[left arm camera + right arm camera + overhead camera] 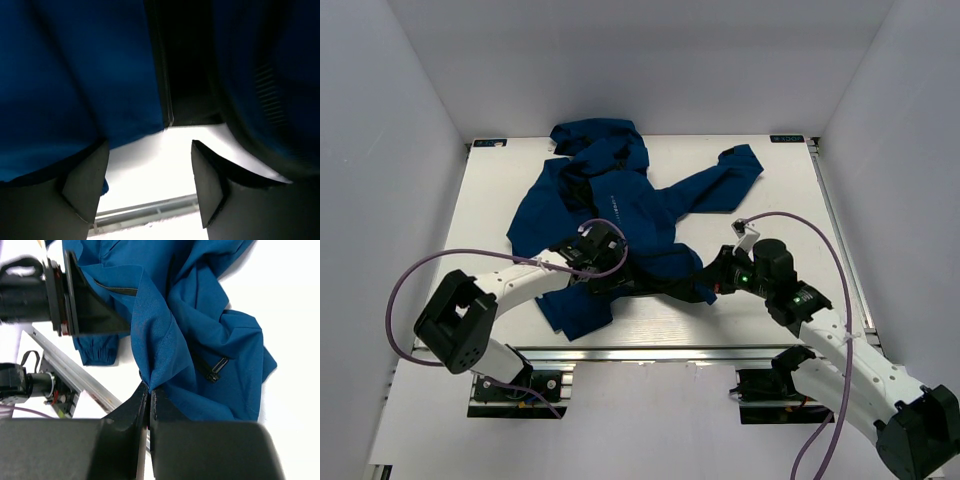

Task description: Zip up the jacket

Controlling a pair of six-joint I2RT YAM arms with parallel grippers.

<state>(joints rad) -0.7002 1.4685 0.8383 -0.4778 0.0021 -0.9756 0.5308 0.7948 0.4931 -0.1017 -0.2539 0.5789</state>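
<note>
The dark blue jacket (620, 200) lies crumpled on the white table (770, 200), hood at the back and one sleeve (720, 180) stretched to the right. My right gripper (150, 386) is shut on a fold of the jacket (165, 330) at its near hem; in the top view the right gripper (708, 283) sits at the jacket's front right corner. My left gripper (150, 150) is open just short of the hem, with only table between its fingers (87, 185). The front zipper edge (167, 95) and dark lining lie straight ahead of it. A small black zipper pull (215, 371) shows on the fabric.
An aluminium rail (650, 352) runs along the table's near edge, also in the right wrist view as the rail (75, 375). A cuffed sleeve end (95, 350) rests beside it. Purple cables (405, 285) loop off both arms. White walls enclose the table.
</note>
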